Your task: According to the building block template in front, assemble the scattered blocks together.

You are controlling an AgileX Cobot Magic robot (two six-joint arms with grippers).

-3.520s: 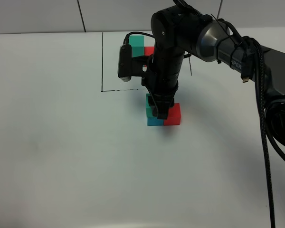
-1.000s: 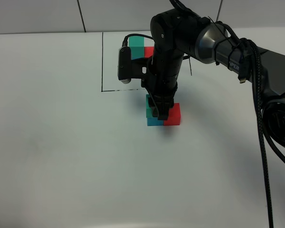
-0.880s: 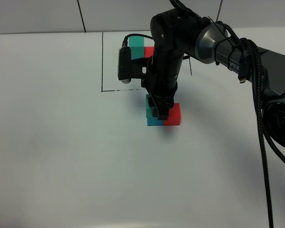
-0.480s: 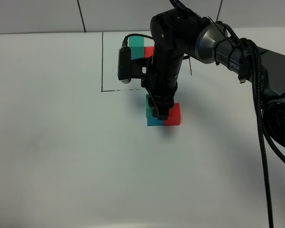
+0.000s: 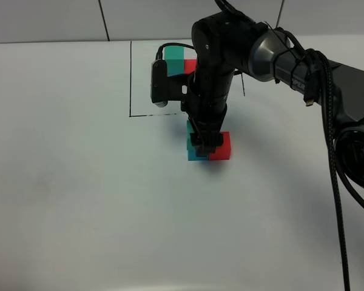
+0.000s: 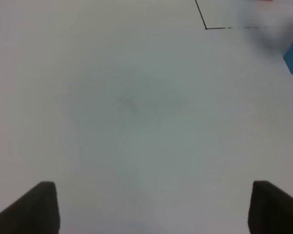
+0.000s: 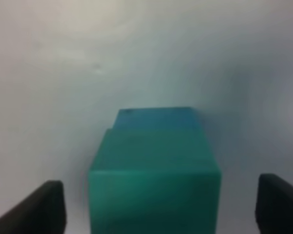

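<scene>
My right gripper hangs just right of the middle of the high view, directly over the scattered blocks, which sit together below the lower edge of the lined rectangle. In that cluster one cube rests on top of another, and a third touches them on the right. Through my right wrist camera the stacked pair sits between my two fingertips, apart from both. The building block template lies farther up the frame, inside the rectangle, partly hidden behind my arm. My left gripper is over bare table, with the rectangle's corner at that picture's upper right.
</scene>
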